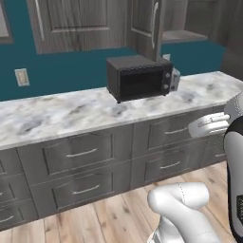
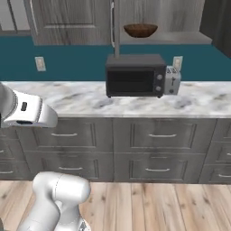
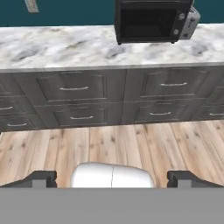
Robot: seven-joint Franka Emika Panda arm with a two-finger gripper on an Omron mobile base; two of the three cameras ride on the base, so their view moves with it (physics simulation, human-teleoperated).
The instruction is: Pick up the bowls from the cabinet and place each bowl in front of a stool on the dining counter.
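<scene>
On the left, an outlet point(image 2: 40, 63) sits on the teal wall above the marble surface point(image 2: 67, 101), which runs the full width and carries grey drawers point(image 2: 63, 135) below. This narrower worktop is only what the base faces while it stands off on the wood floor point(image 3: 109, 144); it is not where the bowls are meant to end up.

In the middle of the surface stands a dark microwave point(image 2: 135, 76) with a toaster point(image 2: 172, 80) touching or just beside its right side, both pushed back toward the wall.

Above the microwave the cabinet point(image 2: 180, 18) has its door point(image 2: 115, 27) swung out edge-on, so the grey shelf is exposed. The brown bowl point(image 2: 140, 30) rests upright on that shelf, near the door edge and above the microwave. I cannot see the white bowl from here.

The claw point(image 3: 112, 179) hangs low and well back from the drawers, pointing at them across the floor, its two tips spread wide at the bottom corners of the hand view with nothing between them. That suits an arm tucked for travel or just starting out, as I judge it: jaws ready, no bowl taken yet. The next move would call for lifting the arm high, past the microwave top, to reach the shelf, minding the open door's edge beside the bowl.
</scene>
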